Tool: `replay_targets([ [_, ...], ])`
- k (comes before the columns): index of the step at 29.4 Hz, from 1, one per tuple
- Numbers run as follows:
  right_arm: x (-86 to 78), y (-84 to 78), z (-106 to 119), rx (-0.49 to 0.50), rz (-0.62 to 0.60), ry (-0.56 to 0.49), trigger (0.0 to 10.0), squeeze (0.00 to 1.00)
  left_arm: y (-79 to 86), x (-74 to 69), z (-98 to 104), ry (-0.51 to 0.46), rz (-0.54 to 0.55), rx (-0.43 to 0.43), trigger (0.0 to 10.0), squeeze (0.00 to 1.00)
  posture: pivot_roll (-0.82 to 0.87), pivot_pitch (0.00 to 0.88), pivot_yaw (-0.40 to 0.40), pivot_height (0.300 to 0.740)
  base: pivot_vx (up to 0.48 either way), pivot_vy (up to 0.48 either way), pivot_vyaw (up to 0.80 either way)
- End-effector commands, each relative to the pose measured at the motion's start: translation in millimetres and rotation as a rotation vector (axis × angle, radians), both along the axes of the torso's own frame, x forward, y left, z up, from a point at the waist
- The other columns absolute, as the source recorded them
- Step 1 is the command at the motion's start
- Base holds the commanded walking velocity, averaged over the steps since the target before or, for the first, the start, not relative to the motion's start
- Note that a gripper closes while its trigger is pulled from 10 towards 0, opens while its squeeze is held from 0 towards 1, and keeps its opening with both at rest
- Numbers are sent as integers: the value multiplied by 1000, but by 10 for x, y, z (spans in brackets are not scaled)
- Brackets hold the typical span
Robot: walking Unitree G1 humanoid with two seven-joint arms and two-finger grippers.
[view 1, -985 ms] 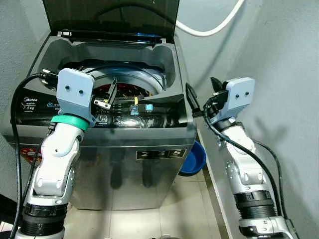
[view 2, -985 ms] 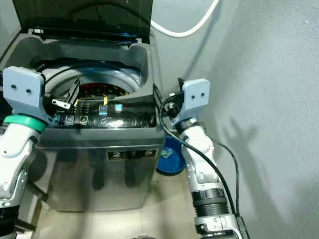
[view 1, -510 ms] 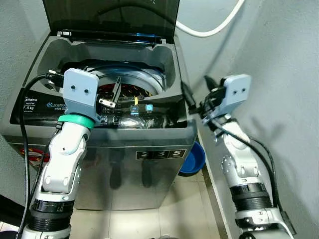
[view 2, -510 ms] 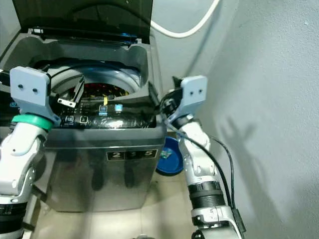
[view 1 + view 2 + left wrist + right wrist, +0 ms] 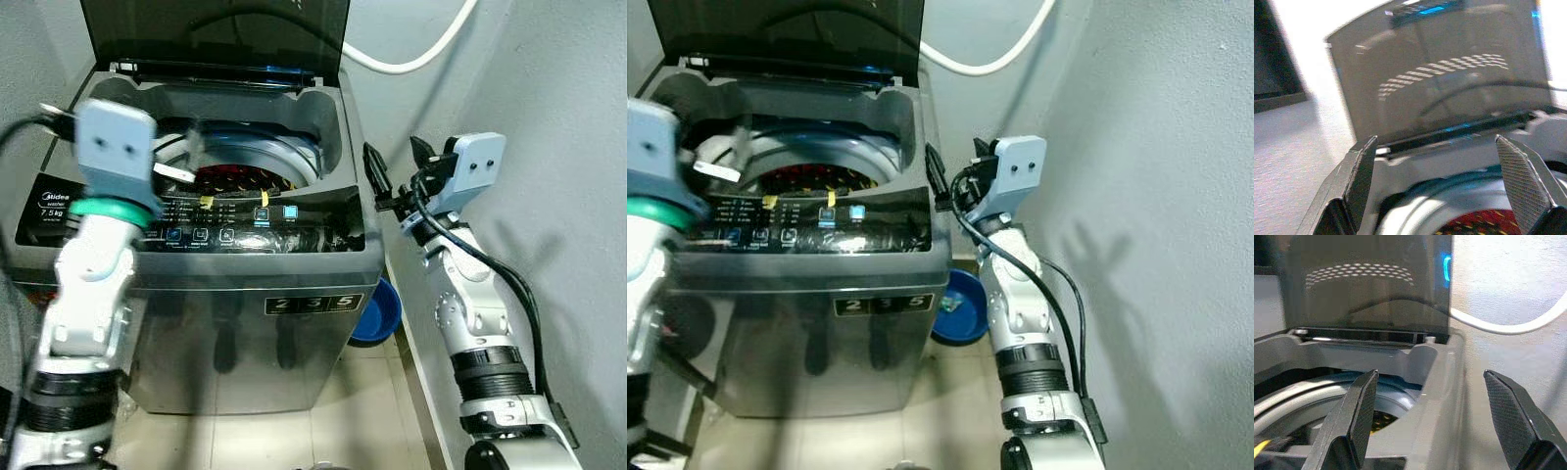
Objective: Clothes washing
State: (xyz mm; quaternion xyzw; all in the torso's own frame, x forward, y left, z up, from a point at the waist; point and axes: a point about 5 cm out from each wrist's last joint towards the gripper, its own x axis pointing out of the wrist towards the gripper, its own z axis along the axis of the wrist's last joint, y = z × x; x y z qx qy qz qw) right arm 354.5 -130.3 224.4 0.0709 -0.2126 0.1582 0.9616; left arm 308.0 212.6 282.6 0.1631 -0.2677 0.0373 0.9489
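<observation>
Grey walls (image 5: 549,88) close in on a tiled floor where a blue basin (image 5: 380,311) sits beside the washing machine (image 5: 245,294). Nearest, its control panel (image 5: 196,215) faces the robot. Left gripper (image 5: 1440,181), fingers spread wide and holding nothing, hovers blurred over the drum's front-left rim; right gripper (image 5: 1435,416), likewise spread and empty, hangs just off the machine's right edge. Red-patterned clothes (image 5: 240,178) lie inside the drum. Beyond, the lid (image 5: 216,29) stands upright, with a white hose (image 5: 411,61) curving across the wall.
</observation>
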Motion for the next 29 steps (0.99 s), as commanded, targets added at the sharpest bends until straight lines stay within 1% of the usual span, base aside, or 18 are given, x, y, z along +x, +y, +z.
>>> replay_targets([
  [1,-8,-118,56,17,-35,-11,10000,0,128,-14,89,-11,23,5,10000,0,90,0,-38,740,0,0,0],
  [2,-8,-118,56,17,-35,-11,10000,0,128,-14,89,-11,23,5,10000,0,90,0,-38,740,0,0,0],
  [3,-26,-149,78,21,-47,-20,10000,0,200,-31,121,-14,35,1,10000,0,84,0,-38,740,0,0,0],
  [6,-29,-162,97,26,-55,-24,10000,0,224,-22,108,-5,37,-1,10000,0,84,0,-38,740,0,0,0],
  [7,-31,-138,105,22,-47,-25,10000,0,182,-21,61,7,25,-8,10000,0,80,14,-48,740,0,0,0],
  [8,-41,-104,88,13,-34,-20,10000,0,84,-36,-45,35,0,-27,10000,0,78,5,-45,740,0,0,0],
  [9,-41,-104,88,13,-34,-20,10000,0,84,-36,-45,35,0,-27,10000,0,78,5,-45,740,0,0,0],
  [13,-42,-68,39,26,-33,-2,10000,0,-27,-29,-194,73,-28,-65,10000,0,69,9,-53,740,0,0,0],
  [19,-23,-16,65,25,-24,3,10000,0,-75,9,-224,83,-39,-78,10000,0,50,19,-55,740,0,0,0],
  [24,-23,-52,78,19,-28,2,10000,0,-115,30,-194,75,-51,-82,10000,0,71,16,-52,740,0,0,0],
  [29,-19,15,31,26,-13,17,10000,0,-162,19,-203,84,-65,-91,10000,0,88,21,-56,740,0,0,0],
])
